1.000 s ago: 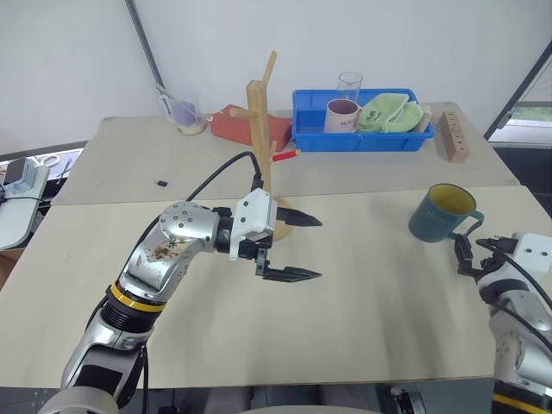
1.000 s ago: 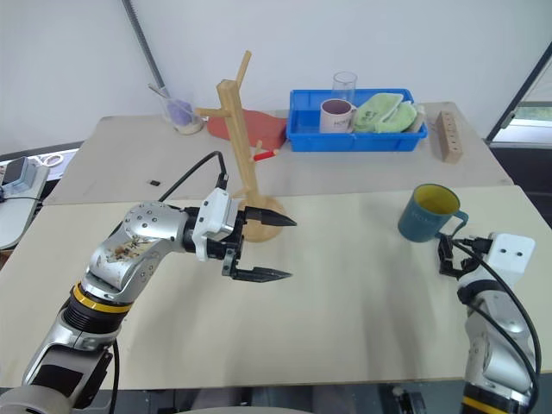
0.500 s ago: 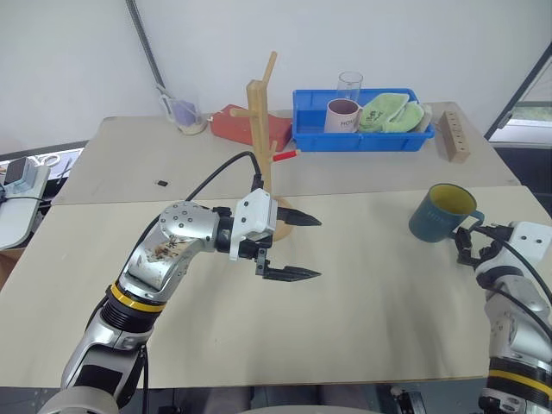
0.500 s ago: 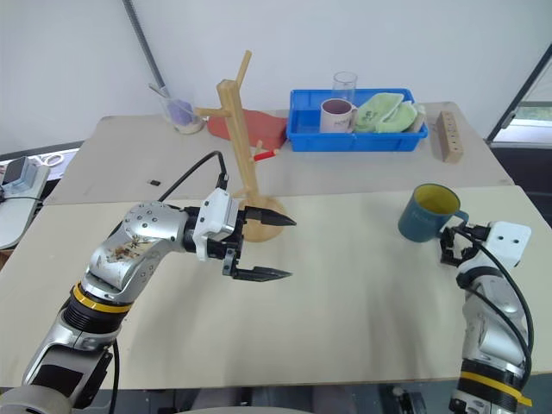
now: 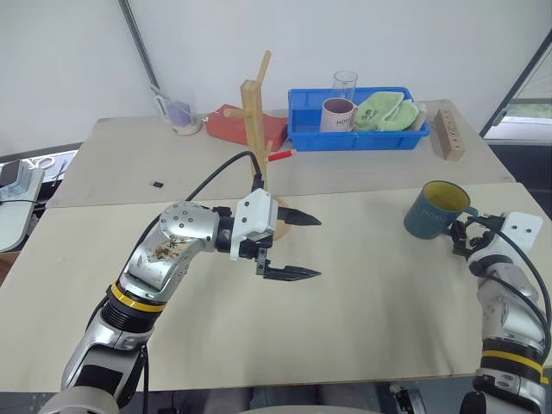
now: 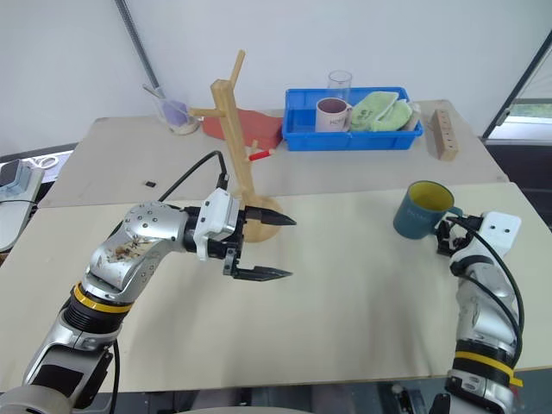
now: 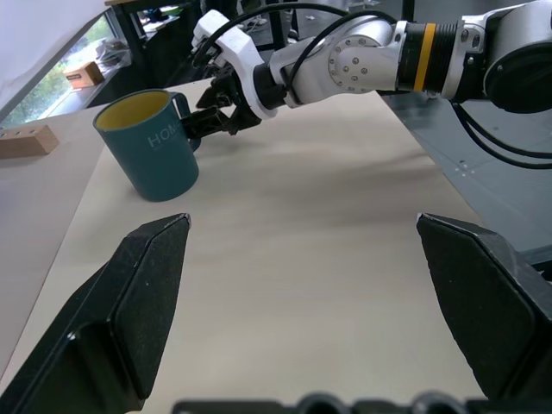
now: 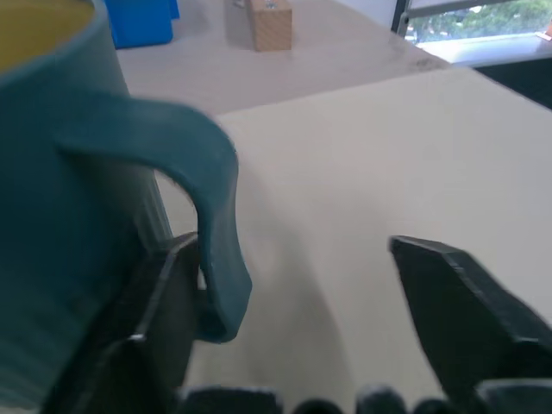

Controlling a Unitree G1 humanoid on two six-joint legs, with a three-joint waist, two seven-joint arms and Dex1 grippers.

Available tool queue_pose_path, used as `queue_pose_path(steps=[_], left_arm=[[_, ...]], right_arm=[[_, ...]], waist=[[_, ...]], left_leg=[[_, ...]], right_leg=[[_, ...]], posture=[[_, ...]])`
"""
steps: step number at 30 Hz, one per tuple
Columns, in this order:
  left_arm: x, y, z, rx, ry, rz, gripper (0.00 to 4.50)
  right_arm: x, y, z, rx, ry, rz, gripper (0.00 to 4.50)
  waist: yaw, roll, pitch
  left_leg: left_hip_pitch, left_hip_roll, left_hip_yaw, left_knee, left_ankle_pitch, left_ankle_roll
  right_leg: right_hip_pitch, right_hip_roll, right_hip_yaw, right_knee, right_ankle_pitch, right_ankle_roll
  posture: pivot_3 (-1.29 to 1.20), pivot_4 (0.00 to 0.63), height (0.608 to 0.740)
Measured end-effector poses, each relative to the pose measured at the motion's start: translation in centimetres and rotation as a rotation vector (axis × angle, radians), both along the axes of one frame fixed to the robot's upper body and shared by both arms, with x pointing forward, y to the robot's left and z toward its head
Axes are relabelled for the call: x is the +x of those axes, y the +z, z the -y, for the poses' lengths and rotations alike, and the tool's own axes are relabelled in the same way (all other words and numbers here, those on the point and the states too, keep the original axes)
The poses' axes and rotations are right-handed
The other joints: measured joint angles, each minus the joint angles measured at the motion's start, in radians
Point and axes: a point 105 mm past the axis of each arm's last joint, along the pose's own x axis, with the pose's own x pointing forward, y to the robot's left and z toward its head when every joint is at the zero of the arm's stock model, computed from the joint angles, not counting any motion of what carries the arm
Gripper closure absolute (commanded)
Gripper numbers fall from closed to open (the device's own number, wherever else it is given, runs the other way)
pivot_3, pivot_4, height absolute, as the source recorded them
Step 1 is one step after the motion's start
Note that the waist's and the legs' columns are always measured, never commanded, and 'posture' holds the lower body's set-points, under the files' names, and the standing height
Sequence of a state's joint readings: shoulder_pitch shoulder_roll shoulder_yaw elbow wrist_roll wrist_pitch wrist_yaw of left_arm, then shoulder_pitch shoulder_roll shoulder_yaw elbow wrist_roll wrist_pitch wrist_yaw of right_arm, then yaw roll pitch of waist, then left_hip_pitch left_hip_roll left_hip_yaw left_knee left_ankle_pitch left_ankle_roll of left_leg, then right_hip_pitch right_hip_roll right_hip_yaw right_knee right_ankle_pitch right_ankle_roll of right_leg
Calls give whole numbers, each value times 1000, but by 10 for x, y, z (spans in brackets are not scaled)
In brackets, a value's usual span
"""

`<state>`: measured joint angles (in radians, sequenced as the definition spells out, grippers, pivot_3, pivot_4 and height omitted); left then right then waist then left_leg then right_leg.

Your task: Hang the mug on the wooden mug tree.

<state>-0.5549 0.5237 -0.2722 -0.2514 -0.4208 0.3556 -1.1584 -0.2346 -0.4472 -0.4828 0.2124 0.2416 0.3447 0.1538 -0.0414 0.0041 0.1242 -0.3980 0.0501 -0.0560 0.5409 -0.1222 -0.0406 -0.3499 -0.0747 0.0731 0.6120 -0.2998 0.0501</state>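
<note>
Altogether I counted two mugs: the teal mug (image 5: 434,210) stood on the worktop (image 5: 362,293), a pale one (image 5: 337,115) in the blue tray (image 5: 362,142). One mug tree (image 5: 255,129) rose behind my left tool (image 5: 299,246), spread empty. My right tool (image 8: 293,328) straddled the handle, fingers parted; its tips were hard to make out.
</note>
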Motion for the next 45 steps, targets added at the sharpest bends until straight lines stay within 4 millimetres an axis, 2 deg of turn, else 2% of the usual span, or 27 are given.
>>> queue_pose_path(steps=[3, 6, 8, 12, 15, 18, 22, 23, 25, 28, 30, 36, 41, 45], left_arm=[[0, 0, -1, 2, 6, 5, 0], [1, 1, -2, 2, 17, 6, 0], [2, 2, -7, 2, 34, -4, 0], [2, 3, -27, -8, 94, -49, 0], [-1, 5, -44, -30, 151, -91, 0], [-5, 8, -60, -48, 215, -120, 0], [-3, 6, -88, -39, 353, -140, 0], [-3, 6, -95, -50, 382, -145, 0], [-5, 6, -107, -82, 431, -164, 0], [-7, 7, -118, -111, 464, -166, 0], [-8, 8, -119, -126, 462, -169, 0], [-7, 11, -120, -170, 464, -182, 0], [-7, 9, -118, -182, 461, -178, 0], [-7, 9, -117, -184, 459, -178, 0]], right_arm=[[3, 0, -2, 14, 11, 7, 2908], [9, 8, -6, 22, 39, 41, 3940], [10, 9, -9, 23, 64, 48, 4469], [11, 14, -16, 11, 133, 56, 4469], [10, 31, -24, -60, 215, 79, 4469], [6, 55, -44, -184, 367, 92, 4469], [-1, 86, -101, -478, 712, 68, 4469], [1, 95, -120, -574, 817, 69, 4469], [3, 117, -160, -792, 1025, 88, 4469], [6, 156, -202, -1026, 1171, 196, 4469], [13, 170, -217, -1125, 1214, 231, 4469], [37, 168, -246, -1234, 1337, 211, 4469], [49, 177, -257, -1312, 1361, 224, 4469], [53, 174, -266, -1344, 1405, 219, 4469]], waist=[[0, 0, 0], [-2, 0, 0], [-2, 0, 0], [-4, 1, 0], [-4, 1, 0], [-3, 1, 0], [-5, 0, 1], [-7, 1, 2], [-13, 3, 4], [-14, -1, 6], [-1, -3, 7], [5, -2, 6], [2, 0, 5], [-1, 1, 4]], left_leg=[[0, 0, 0, 0, 0, 0], [0, 0, 0, 0, 0, 0], [0, 0, 0, 0, 0, 0], [0, 0, 0, -1, 0, 0], [0, 0, 0, -1, 0, 0], [1, 1, 0, -1, 0, 0], [6, 1, 0, -1, -1, -1], [6, 1, 2, -1, -4, -7], [6, 1, 3, -1, -5, -7], [7, 1, 2, -2, -5, -8], [7, 1, 2, -3, -5, -8], [4, 1, 3, -3, -3, -5], [7, 2, 2, -5, -1, -2], [7, 2, 2, -5, -1, -1]], right_leg=[[0, 0, 0, 0, 0, 0], [0, 0, 0, 0, 0, 0], [0, 1, 0, 0, 0, 0], [-1, 1, 1, 1, 0, 1], [-1, 1, 1, 1, 0, 1], [-2, 1, 1, 0, 0, 0], [-3, 0, 1, 0, -1, -1], [-4, -1, 1, -1, -1, -1], [-5, -3, 1, -1, -1, -1], [-4, -3, -1, -2, -1, -1], [-4, -3, -1, -2, -1, -1], [-4, -2, -1, -1, -1, -1], [-4, -1, -1, 0, -1, -1], [-4, -1, 0, 1, -1, -1]], posture=[[0, 150, 740], [0, 150, 740], [0, 150, 740], [0, 150, 740], [0, 150, 740], [0, 150, 740], [0, 150, 740], [0, 150, 740], [0, 150, 740], [0, 150, 740], [0, 150, 740], [0, 150, 740], [0, 150, 740], [0, 150, 740]])
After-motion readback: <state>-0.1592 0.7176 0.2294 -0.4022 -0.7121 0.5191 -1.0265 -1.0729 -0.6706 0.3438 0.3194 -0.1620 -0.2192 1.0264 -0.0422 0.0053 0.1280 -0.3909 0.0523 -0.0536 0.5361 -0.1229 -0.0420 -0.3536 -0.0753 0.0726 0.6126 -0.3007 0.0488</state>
